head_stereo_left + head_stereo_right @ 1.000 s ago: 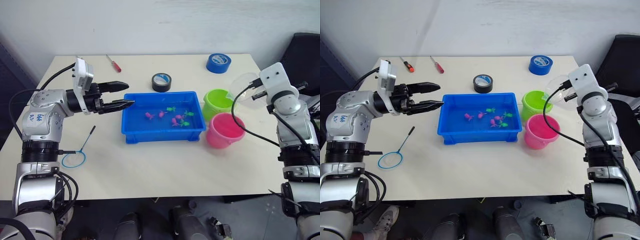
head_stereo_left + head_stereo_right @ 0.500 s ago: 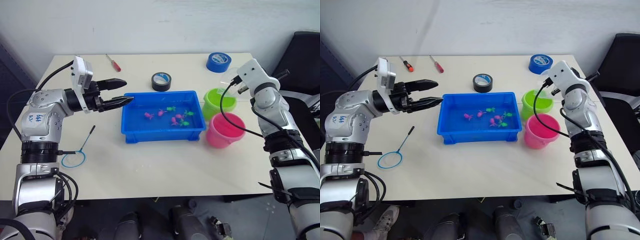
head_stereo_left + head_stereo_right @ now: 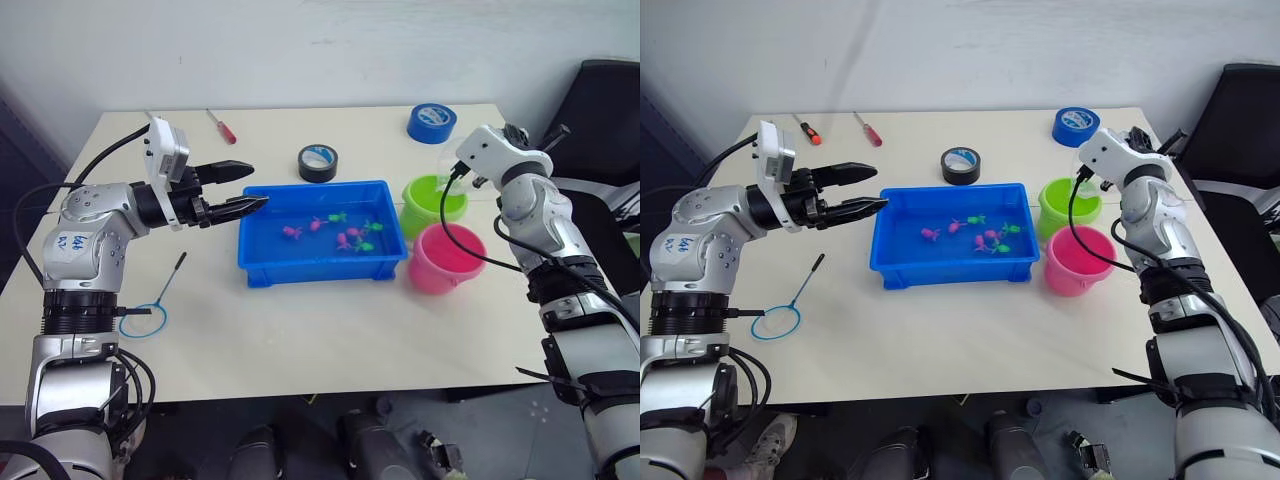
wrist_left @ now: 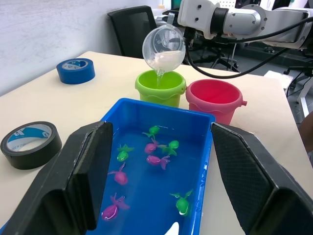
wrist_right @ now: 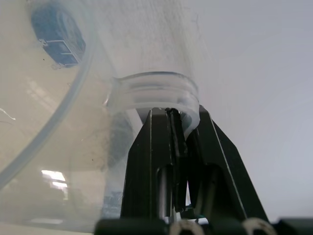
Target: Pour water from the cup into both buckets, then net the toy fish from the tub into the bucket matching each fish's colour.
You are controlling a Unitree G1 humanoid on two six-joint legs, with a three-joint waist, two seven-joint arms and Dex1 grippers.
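Observation:
My right gripper (image 5: pixel 170 120) is shut on the clear cup (image 4: pixel 164 45). The cup is tilted above the lime green bucket (image 3: pixel 432 198), and a thin stream of water runs from its lip into that bucket. Beside it, nearer to me, stands the pink bucket (image 3: pixel 446 258). Several pink and green toy fish (image 4: pixel 157 159) float in the blue tub (image 3: pixel 258 262). At the tub's left end my left gripper (image 3: pixel 246 187) hovers open and holds nothing. The net (image 3: pixel 147 318) lies flat on the table to the left, below my left arm.
A black tape roll (image 3: pixel 318 162) lies behind the tub and a blue tape roll (image 3: pixel 432 122) behind the green bucket. Two screwdrivers (image 3: pixel 868 128) lie at the table's far left. A black chair (image 3: pixel 608 105) stands off the right edge.
My right arm has swung the cup in from the right of the buckets and tipped it over the green bucket, where water now pours. The left arm holds its place.

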